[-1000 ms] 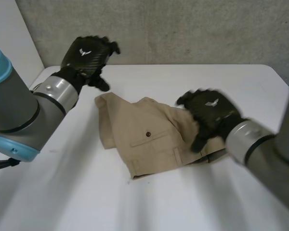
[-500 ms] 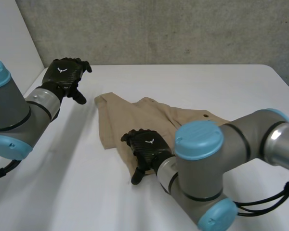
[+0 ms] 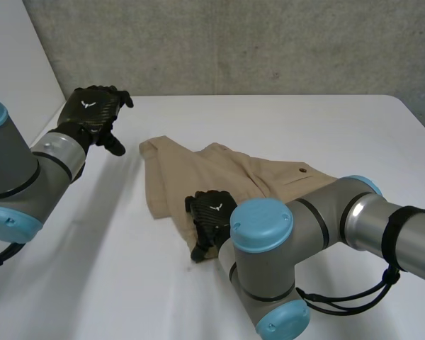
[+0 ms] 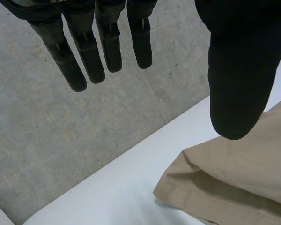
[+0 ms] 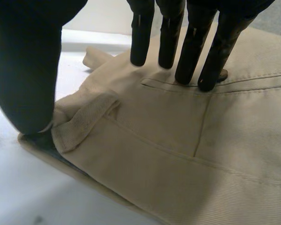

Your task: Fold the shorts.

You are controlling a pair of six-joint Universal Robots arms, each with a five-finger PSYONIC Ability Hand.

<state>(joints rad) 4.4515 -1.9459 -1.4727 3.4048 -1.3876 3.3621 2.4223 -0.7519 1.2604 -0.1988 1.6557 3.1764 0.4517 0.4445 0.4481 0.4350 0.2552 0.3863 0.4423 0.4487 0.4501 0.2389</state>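
The tan shorts (image 3: 219, 173) lie partly folded in the middle of the white table (image 3: 319, 120). My right hand (image 3: 211, 218) rests on their near waistband corner. In the right wrist view its fingers (image 5: 192, 47) stand straight with their tips on the cloth (image 5: 178, 140) by a pocket slit, and the thumb (image 5: 28, 70) sits at the corner beside a belt loop (image 5: 82, 119). My left hand (image 3: 93, 110) hovers open above the table, off the far left corner of the shorts. Its straight fingers (image 4: 84, 51) and thumb (image 4: 239, 70) hold nothing, with that corner (image 4: 225, 183) below the thumb.
My right arm (image 3: 269, 241) bends across the near side of the table in front of the shorts. A grey concrete wall (image 3: 234, 42) stands behind the table's far edge. Bare table (image 3: 92, 248) lies to the near left of the shorts.
My right arm has swung from the right side of the shorts to their near waistband corner, where the hand now rests. My left hand has drawn back to the left.
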